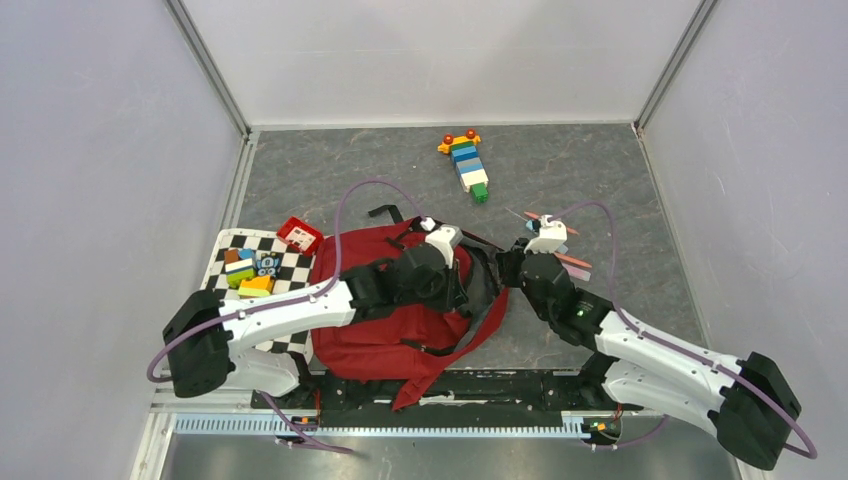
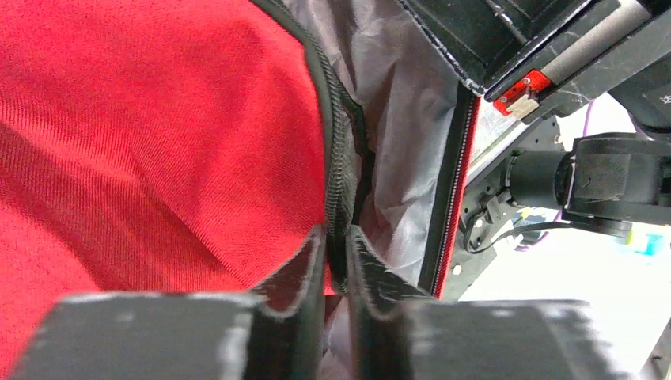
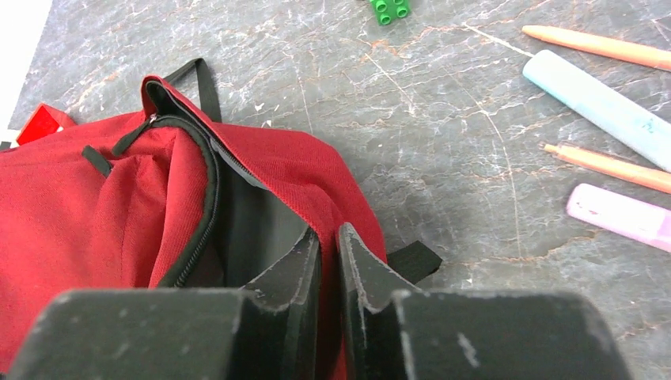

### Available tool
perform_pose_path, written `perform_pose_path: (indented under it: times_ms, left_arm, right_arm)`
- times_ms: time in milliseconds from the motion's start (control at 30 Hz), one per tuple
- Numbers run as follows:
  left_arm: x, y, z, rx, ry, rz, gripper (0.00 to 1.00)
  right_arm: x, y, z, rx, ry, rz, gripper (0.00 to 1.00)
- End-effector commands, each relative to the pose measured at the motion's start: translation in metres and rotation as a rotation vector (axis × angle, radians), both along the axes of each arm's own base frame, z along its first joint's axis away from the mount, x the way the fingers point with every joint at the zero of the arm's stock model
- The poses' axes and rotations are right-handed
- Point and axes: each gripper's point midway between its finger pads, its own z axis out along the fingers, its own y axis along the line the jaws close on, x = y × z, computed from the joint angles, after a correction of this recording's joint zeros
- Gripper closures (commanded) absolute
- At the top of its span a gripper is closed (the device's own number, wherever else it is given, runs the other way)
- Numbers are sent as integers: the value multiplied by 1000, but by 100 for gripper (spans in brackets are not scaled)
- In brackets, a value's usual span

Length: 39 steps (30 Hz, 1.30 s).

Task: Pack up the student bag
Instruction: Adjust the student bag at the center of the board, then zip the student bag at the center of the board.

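Note:
The student bag [image 1: 400,325], dark red with black straps, lies flat near the table's front edge between my two arms. Its top zipper gapes, showing grey lining [image 2: 396,119]. My left gripper [image 2: 338,245] is at the opening's near lip, its fingers pinched on the black zipper edge of the bag [image 2: 158,142]. My right gripper [image 3: 328,237] is pinched on the opposite red lip of the bag [image 3: 95,198], with a fold of fabric between its fingers. In the top view both grippers [image 1: 472,280] [image 1: 507,268] meet at the bag's right side.
A checkered mat [image 1: 228,243] with several toy blocks [image 1: 250,275] and a small red box [image 1: 299,235] lie left of the bag. A stacked block toy [image 1: 467,165] lies farther back. Markers and pencils [image 3: 601,99] lie to the right, partly under my right wrist [image 1: 545,235].

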Motion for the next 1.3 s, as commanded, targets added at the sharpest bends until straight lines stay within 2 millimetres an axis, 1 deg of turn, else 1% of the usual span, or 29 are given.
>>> perform_pose_path:
  times_ms: [0, 100, 133, 200, 233, 267, 333, 367, 433, 500, 533, 600, 700, 800, 833, 900, 1000, 1067, 1167, 1267]
  left_arm:
    - [5, -23, 32, -48, -85, -14, 72]
    - [4, -20, 41, -38, -113, -19, 47]
    - [4, -17, 45, -44, -121, -13, 40]
    - [5, -7, 52, -44, -139, 6, 25]
    - [5, 0, 55, -37, -147, 21, 17]
    - [6, 8, 57, -23, -155, 40, 10]
    - [8, 25, 56, 16, -156, 70, 1]
    - [8, 34, 52, 41, -145, 89, 0]
    - [12, 57, 46, 89, -123, 134, 0]
    - [18, 81, 41, 112, -91, 184, 0]
    - [19, 93, 37, 123, -74, 206, 0]
    - [24, 118, 35, 121, -51, 269, 0]
    - [28, 159, 40, 110, -53, 377, 0]
    - [24, 199, 37, 141, -51, 482, 0]
    - [21, 208, 34, 150, -44, 505, 0]
    - [14, 220, 20, 174, -2, 535, 0]
    - [3, 232, -1, 202, 67, 584, 0]
    - [3, 236, 1, 190, 65, 623, 0]
    - [2, 254, 1, 204, 63, 736, 0]
    - [-3, 258, -4, 185, 90, 778, 0]
  right_arm:
    - [3, -18, 15, -43, -52, -51, 79]
    - [1, -23, 26, -49, -77, -50, 70]
    - [-1, -25, 26, -67, -73, -46, 68]
    - [-3, -29, 36, -85, -90, -37, 61]
    - [-3, -30, 41, -96, -99, -32, 55]
    - [-4, -31, 48, -109, -113, -23, 47]
    - [-6, -32, 59, -146, -133, 9, 30]
    - [-6, -31, 64, -170, -148, 34, 20]
    - [-9, -25, 73, -218, -174, 107, 8]
    - [-13, -15, 80, -260, -195, 202, 2]
    - [-14, -10, 83, -279, -203, 244, 2]
    - [-18, -2, 88, -310, -213, 318, 2]
    - [-23, 12, 101, -323, -242, 421, 2]
    - [-33, 31, 117, -295, -289, 543, 2]
    - [-39, 40, 122, -280, -306, 600, 2]
    - [-46, 54, 130, -251, -327, 678, 2]
    - [-58, 75, 134, -215, -348, 791, 2]
    - [-65, 88, 135, -201, -360, 839, 3]
    - [-77, 107, 131, -208, -367, 894, 5]
    - [-90, 126, 123, -219, -364, 954, 7]
